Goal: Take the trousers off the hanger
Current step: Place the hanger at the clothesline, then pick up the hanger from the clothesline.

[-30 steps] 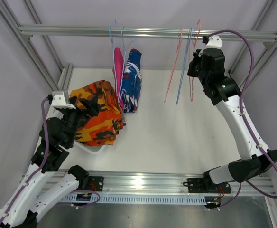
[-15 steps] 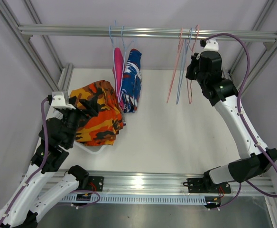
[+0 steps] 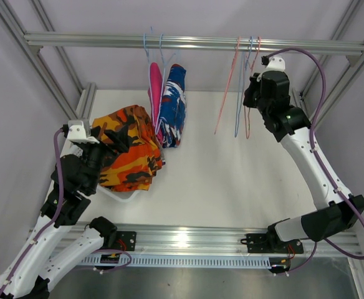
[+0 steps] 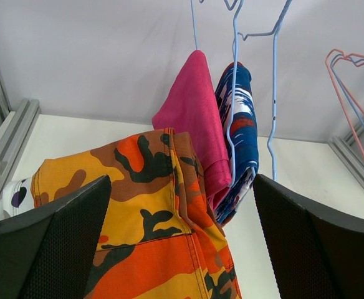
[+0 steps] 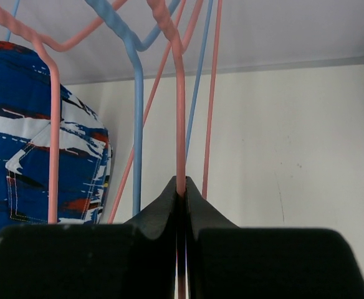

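Two pairs of trousers hang on blue wire hangers from the rail [image 3: 194, 42], left of its middle: the pink trousers [image 3: 154, 93] and, touching them on the right, the blue-white-red patterned trousers [image 3: 172, 107]. Below the rail's left part, the orange camouflage trousers [image 3: 131, 152] lie bunched in a white basket. The left gripper [image 3: 110, 138] is over them with its fingers [image 4: 51, 243] spread wide apart, holding nothing. Near the rail's right end hang the empty hangers [image 3: 238, 93], pink and blue. The right gripper [image 5: 181, 190] is pinched together on the wire of one pink hanger [image 5: 181, 124], just below the rail.
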You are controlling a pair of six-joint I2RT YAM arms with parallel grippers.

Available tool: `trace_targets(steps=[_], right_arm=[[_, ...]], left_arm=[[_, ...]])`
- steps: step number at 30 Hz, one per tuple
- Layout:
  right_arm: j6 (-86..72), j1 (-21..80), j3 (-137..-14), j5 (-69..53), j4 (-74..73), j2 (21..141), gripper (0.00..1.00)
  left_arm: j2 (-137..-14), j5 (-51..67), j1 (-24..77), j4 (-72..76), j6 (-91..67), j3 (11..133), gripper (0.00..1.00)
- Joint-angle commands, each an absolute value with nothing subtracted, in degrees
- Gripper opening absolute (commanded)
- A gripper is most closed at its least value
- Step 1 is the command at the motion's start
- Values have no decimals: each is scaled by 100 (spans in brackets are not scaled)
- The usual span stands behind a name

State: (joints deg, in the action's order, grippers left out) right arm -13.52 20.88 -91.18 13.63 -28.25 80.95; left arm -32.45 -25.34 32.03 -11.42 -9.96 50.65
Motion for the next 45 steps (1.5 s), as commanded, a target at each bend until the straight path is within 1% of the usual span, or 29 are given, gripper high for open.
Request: trace_targets(steps=[1,3,4,6,8,9,10,12,13,15,22,25,29,31,32,34,36,39,40,45], right_arm=[[-1441,2109,-8983,1292,-2733,7866,7],[-1459,2136,-8860,1292,-2742,7788,9],[-1468,2171,-8798,1309,-2733,7752,12],[-1477,2215,-8596,1345,-2716,7647,13],[-1494,2276,-8447,1380,-2663,7471,21],[-1503,2302,-8290,1397,-2663,7349,29],[-1520,2320,-8201,1415,-2663,7348,33],[-1547,2382,-7999,1433,-2619,7138,38],[-1582,2408,-7815,1441,-2610,7058,43],[-1608,2504,-7639,1502,-2619,6804,47],[-1679,3093,-7146,2117,-2829,5846,51],[-1679,3471,-7233,2434,-3014,5494,51],[-1565,3981,-7794,2742,-3199,5335,52],[-1468,4252,-8050,2847,-3243,5431,52],[-1389,4376,-8181,3109,-3252,5501,52],[-1073,4674,-8533,3356,-3199,5808,53],[-897,4755,-8988,3366,-3217,6054,57],[-783,4834,-9455,3068,-3182,6573,59],[-774,4834,-9788,2937,-3182,6861,59],[-686,4817,-10581,2076,-2945,7715,63]], left_arm=[[-3182,-2566,3234,-958,-870,5045,99],[-3173,-2566,3234,-958,-870,5062,100],[-3173,-2566,3234,-958,-870,5045,99],[-3182,-2566,3234,-958,-870,5054,99],[-3182,-2558,3234,-958,-879,5001,100],[-3182,-2558,3234,-949,-879,5036,100],[-3182,-2558,3234,-958,-879,5036,99],[-3173,-2549,3234,-958,-879,5036,99],[-3173,-2549,3234,-958,-879,5036,99],[-3173,-2549,3234,-958,-879,5036,99],[-3182,-2531,3234,-967,-888,5036,99],[-3190,-2523,3234,-967,-896,5045,100],[-3217,-2496,3234,-975,-905,5036,99],[-3243,-2496,3234,-976,-905,5036,99],[-3252,-2496,3234,-976,-905,5036,99],[-3278,-2496,3234,-976,-914,5036,99],[-3305,-2487,3234,-984,-914,5027,99],[-3313,-2487,3234,-993,-914,5036,99],[-3313,-2487,3234,-993,-914,5045,99],[-3366,-2338,3243,-1019,-1028,5036,99]])
